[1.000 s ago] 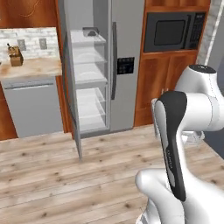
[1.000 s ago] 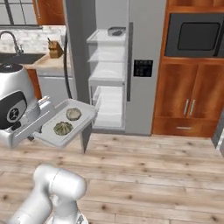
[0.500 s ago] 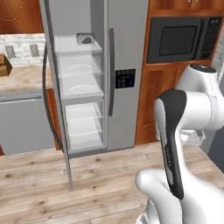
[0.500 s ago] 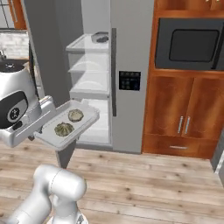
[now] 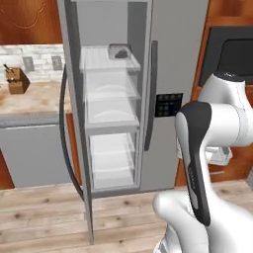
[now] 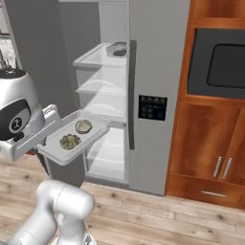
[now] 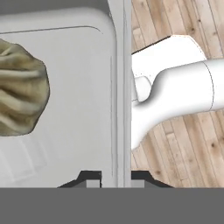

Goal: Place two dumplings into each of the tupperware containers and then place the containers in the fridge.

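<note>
Light grey and shallow, the flat container (image 6: 72,139) hangs pinched by its raised rim in the end effector (image 7: 116,177), carrying two mottled tan dumplings (image 6: 76,134). Beyond, the steel fridge (image 6: 143,86) stands open, another dark container (image 5: 120,52) on its top shelf.

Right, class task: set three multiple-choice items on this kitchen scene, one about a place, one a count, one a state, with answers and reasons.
1. Where is the dark grey rectangular container?
A. on the floor
B. on the top shelf of the tall stainless-steel fridge
C. beside the microwave

2. How many lumpy tan-brown dumplings lie in the light grey flat container the arm carries?
A. one
B. two
C. four

3. The fridge's left door is
A. open
B. closed
C. missing

Answers: 1 B, it sits on the uppermost pale shelf. 2 B, two lie side by side. 3 A, the shelves are exposed.
</note>
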Robot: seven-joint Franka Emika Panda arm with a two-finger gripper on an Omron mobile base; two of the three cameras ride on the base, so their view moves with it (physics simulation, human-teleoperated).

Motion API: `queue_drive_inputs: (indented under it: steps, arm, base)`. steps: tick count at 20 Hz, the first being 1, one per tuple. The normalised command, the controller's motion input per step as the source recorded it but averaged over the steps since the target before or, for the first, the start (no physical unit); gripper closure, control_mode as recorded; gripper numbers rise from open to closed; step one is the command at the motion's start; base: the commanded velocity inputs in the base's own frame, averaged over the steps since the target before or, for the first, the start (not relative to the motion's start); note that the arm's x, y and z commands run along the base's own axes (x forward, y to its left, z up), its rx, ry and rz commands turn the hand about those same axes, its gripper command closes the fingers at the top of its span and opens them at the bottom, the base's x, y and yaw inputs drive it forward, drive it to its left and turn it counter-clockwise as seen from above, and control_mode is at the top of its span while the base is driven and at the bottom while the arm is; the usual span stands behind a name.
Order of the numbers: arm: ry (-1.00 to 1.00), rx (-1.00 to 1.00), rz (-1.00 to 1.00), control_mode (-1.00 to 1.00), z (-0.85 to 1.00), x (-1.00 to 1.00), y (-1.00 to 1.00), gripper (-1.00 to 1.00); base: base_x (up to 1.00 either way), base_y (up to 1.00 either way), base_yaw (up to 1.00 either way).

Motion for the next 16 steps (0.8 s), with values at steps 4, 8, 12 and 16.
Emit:
queue_drive_inputs:
  steps: [4, 8, 12, 16]
  arm:
    - [0.00, 0.00, 0.00, 1.00, 0.00, 0.00, 0.00, 1.00]
    - [0.00, 0.00, 0.00, 1.00, 0.00, 0.00, 0.00, 1.00]
    - [0.00, 0.00, 0.00, 1.00, 0.00, 0.00, 0.00, 1.00]
    - [0.00, 0.00, 0.00, 1.00, 0.00, 0.00, 0.00, 1.00]
  base:
    - [1.00, 0.00, 0.00]
    - [0.91, 0.04, 0.00]
    - [0.69, 0.16, 0.00]
    - [0.18, 0.35, -0.01]
